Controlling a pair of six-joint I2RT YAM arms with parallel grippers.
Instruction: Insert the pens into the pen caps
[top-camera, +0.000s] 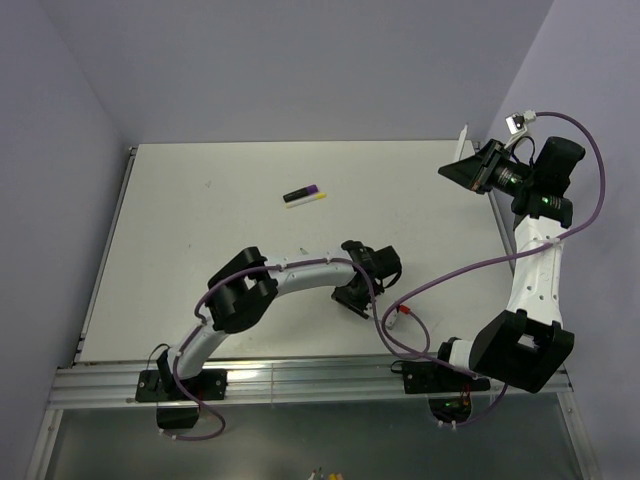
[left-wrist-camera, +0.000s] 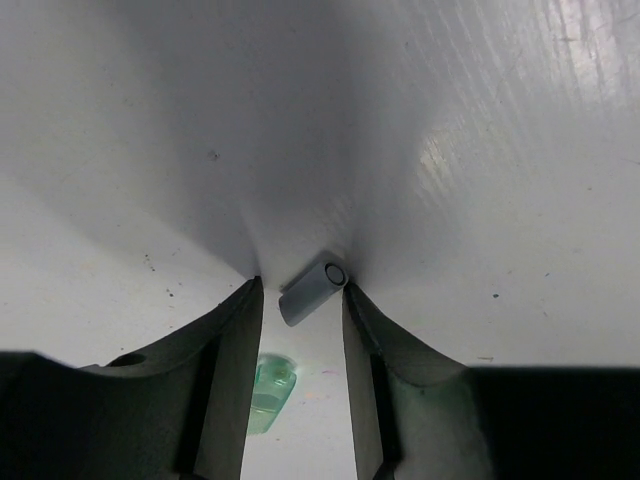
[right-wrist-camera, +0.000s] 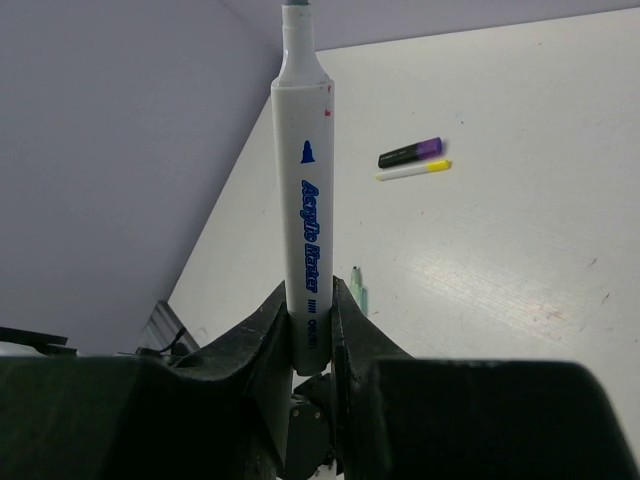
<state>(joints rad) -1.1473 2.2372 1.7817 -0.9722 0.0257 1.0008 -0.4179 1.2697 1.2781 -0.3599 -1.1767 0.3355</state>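
Between the parted, empty fingers of the left gripper (left-wrist-camera: 302, 292), the grey cap (left-wrist-camera: 313, 288) is lying on the table (left-wrist-camera: 480, 150), so I am aiming to close squarely across its sides while the right gripper (right-wrist-camera: 310, 310) is clamping the grey-white pen (right-wrist-camera: 305, 200).

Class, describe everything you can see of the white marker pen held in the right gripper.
The white plastic marker pen is a slim round barrel printed in blue with "Acrylic Marker" and a small nib symbol. A narrower neck ends in a grey tip, uncapped. It points away from the right gripper, whose two dark fingers clamp its lower end; nothing else touches it.
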